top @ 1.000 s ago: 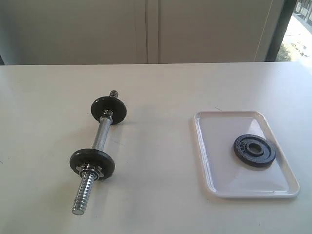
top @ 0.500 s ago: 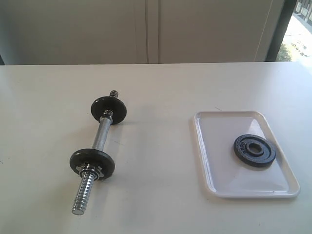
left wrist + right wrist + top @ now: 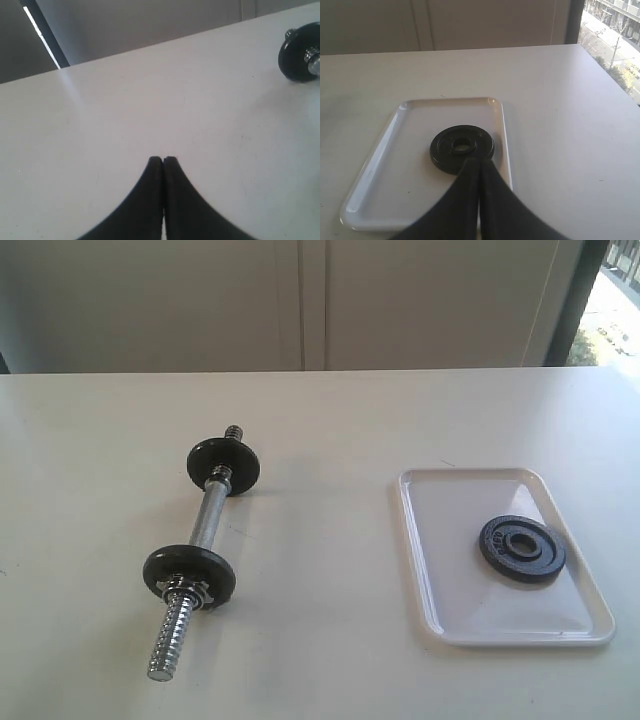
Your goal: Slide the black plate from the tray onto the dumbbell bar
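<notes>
A white bench [image 3: 320, 420] fills the scene, its matte top carrying a few faint dark specks [image 3: 445, 462]. Beyond its far edge stands a pale panelled wall [image 3: 400, 300] with a vertical seam. By the far right corner rises a dark window frame [image 3: 580, 300], with sunlit buildings [image 3: 615, 25] and trees outside.

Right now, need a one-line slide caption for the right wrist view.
Shut right claw points at the black plate lying flat in the tray.
</notes>
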You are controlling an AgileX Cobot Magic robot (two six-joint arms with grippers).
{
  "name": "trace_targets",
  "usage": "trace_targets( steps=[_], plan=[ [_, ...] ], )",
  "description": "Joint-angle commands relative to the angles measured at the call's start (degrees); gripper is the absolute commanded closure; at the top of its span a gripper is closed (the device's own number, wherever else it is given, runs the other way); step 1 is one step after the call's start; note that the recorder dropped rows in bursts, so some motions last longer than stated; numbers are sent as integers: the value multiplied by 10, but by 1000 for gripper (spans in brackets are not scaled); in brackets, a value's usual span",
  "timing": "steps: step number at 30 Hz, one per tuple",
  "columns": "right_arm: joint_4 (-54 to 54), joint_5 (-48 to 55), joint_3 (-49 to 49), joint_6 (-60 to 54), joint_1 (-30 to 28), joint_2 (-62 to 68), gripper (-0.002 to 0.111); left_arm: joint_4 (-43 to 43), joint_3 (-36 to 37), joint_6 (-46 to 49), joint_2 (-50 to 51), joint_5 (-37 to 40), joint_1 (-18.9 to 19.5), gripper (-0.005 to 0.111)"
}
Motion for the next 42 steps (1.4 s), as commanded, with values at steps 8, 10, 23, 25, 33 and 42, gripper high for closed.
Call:
trace_targets(
  steps=[8,10,23,25,33,42],
  plan=[
    [-4,-3,4,1,2,-3,108,1,2,1,-2,-56,-2,107],
    [-4,-3,4,1,2,-3,108,1,2,1,-2,-57,-2,107],
    [-4,-3,4,1,9,-3,108,-8,2,-235,-2,-285,-2,107],
    [-4,-3,4,1,13,-3,108,-8,2,-254,-2,-332,-2,107],
    [-4,-3,4,1,24,-3,108,-13,2,-334,-2,-397,-2,107],
    [-4,-3,4,1,24,-3,108,-13,-141,-397,115,-272,-2,107]
  ],
)
